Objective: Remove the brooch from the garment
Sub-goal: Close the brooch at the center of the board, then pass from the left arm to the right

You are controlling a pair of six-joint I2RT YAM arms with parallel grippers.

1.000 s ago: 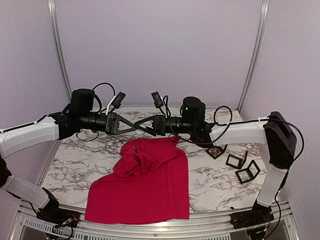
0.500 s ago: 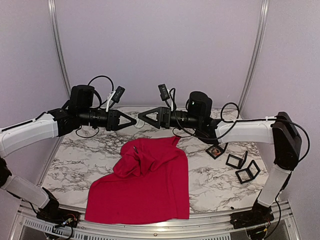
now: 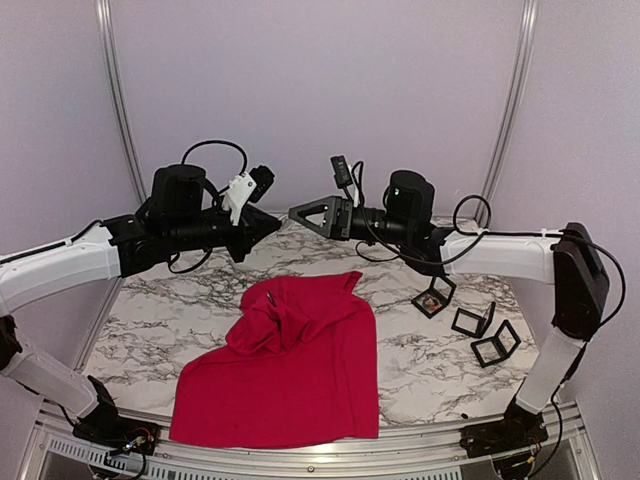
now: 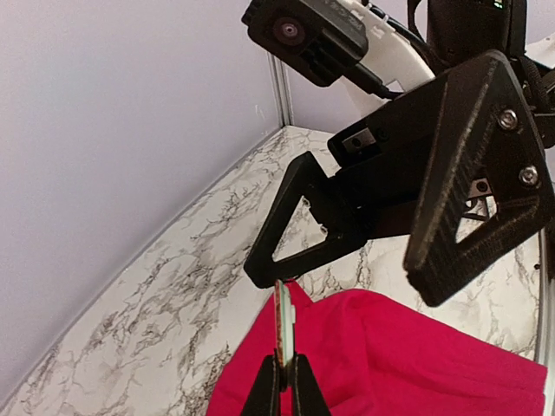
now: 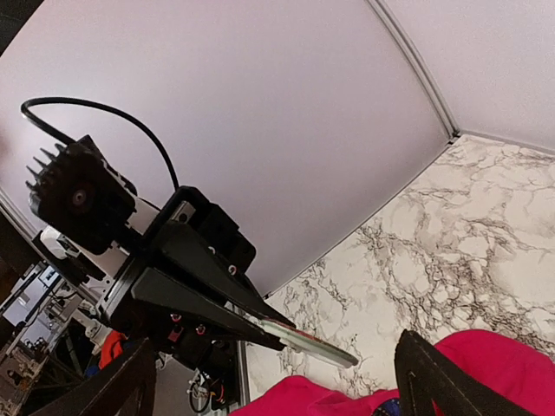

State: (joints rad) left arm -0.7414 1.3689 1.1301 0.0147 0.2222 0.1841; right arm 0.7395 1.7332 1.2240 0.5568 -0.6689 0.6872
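Above the marble table (image 3: 140, 310), my left gripper (image 4: 283, 368) is clenched on a thin pale sliver that I take to be the brooch (image 4: 283, 321). It is pinched at one end, and its long axis runs straight out beyond the fingertips toward the facing right gripper (image 3: 300, 212). That gripper stands released and empty, its two black fingers spread wide on either side of the line the sliver points along. The left arm therefore has the piece, and the right is merely near it, tip to tip but apart. The garment (image 3: 290, 370) lies crumpled on the table below and on the near side of both grippers, well apart from them. No cloth seems drawn up toward the held piece, so I judge it free of the shirt. The next move will turn on carrying it clear, perhaps toward the small display boxes (image 3: 472, 320) off to the right gripper's outer side. Much is hard to read, because the sliver shows only edge-on in both wrist views and its face and clasp cannot be made out. From above it shows only faintly in the gap between the black fingertips. A dark fleck (image 3: 272, 300) on the shirt's raised fold may be a crease or a fastening; I cannot tell.
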